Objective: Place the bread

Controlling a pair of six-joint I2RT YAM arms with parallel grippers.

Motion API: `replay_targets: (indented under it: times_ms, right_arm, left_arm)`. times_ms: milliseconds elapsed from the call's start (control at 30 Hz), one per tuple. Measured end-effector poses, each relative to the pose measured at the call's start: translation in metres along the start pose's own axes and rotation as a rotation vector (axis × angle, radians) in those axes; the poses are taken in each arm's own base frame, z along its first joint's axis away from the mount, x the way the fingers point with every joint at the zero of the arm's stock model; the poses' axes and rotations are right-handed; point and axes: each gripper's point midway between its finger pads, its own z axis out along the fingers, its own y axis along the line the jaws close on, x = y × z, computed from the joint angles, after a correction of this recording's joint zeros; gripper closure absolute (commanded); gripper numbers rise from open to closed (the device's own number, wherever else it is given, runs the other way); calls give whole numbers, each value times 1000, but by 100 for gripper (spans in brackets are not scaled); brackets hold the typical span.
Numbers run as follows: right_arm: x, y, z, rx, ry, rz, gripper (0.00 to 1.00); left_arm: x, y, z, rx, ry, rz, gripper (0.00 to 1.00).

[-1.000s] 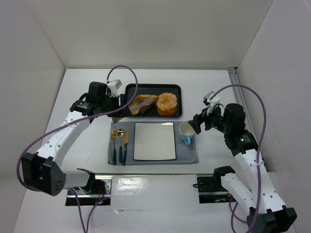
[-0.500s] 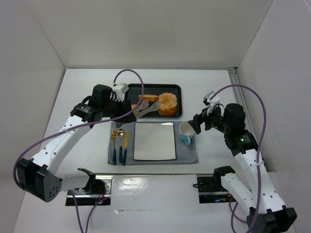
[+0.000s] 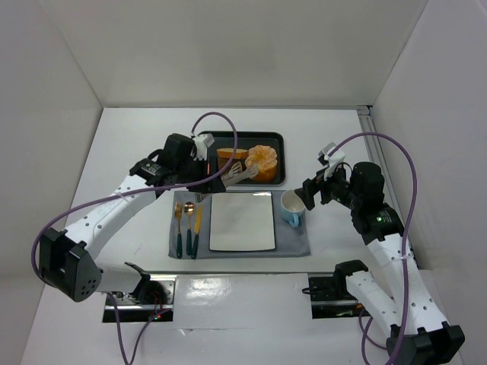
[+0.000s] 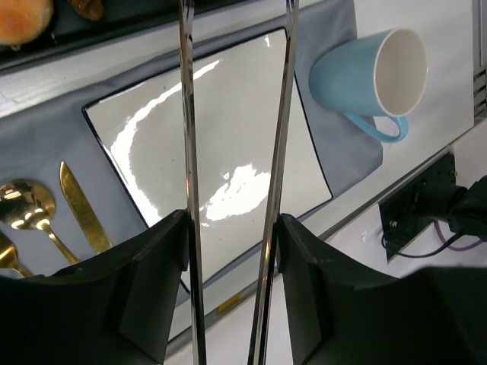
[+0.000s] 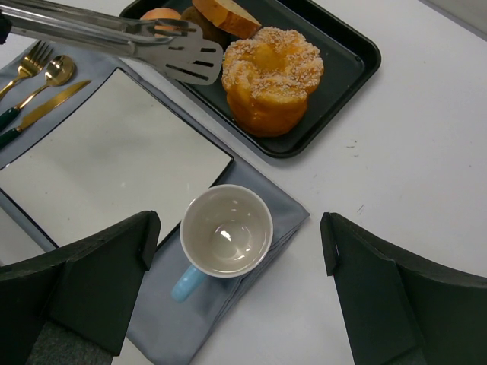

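The bread (image 3: 263, 162) is a round golden bun with a pale crumbly top, in the right part of a black tray (image 3: 278, 141); it also shows in the right wrist view (image 5: 270, 76). My left gripper (image 3: 212, 179) (image 4: 232, 228) is shut on metal tongs (image 4: 186, 129). The tongs' slotted tips (image 5: 190, 57) hover just left of the bread, empty and apart from it. My right gripper (image 3: 312, 192) (image 5: 237, 228) is open and empty above a blue cup (image 5: 226, 232).
A white square plate (image 3: 242, 220) lies on a grey mat (image 3: 297, 245), with gold cutlery (image 3: 186, 220) on its left and the cup (image 3: 292, 207) on its right. A tan bread slice (image 5: 228, 14) and a small orange ball (image 5: 161, 15) share the tray.
My left arm has swung right with the tongs, from the tray's left edge to just beside the bread. The right arm has not moved.
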Motion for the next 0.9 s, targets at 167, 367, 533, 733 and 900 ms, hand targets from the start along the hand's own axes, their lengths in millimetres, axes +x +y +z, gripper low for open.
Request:
replay_targets:
  times_ms: [167,367,533,733,900]
  right_arm:
    - [0,0,0,0,0,0,0]
    - [-1,0,-1,1,-4,-2,0]
    - [-2,0,-2,2,-9,-4,0]
    - [-3,1,-3,3,-14,-7,0]
    - [-3,1,-3,3,-14,-7,0]
  left_arm:
    - [-12,-4,2,-5,-49,-57,39]
    - [-16,-4,14,-8,-53,-120,39]
    - [-14,-5,24,-13,-34,-162,39]
    - [-21,-11,25,0,-50,-200,39]
    - [-28,-14,26,7,-74,-240,39]
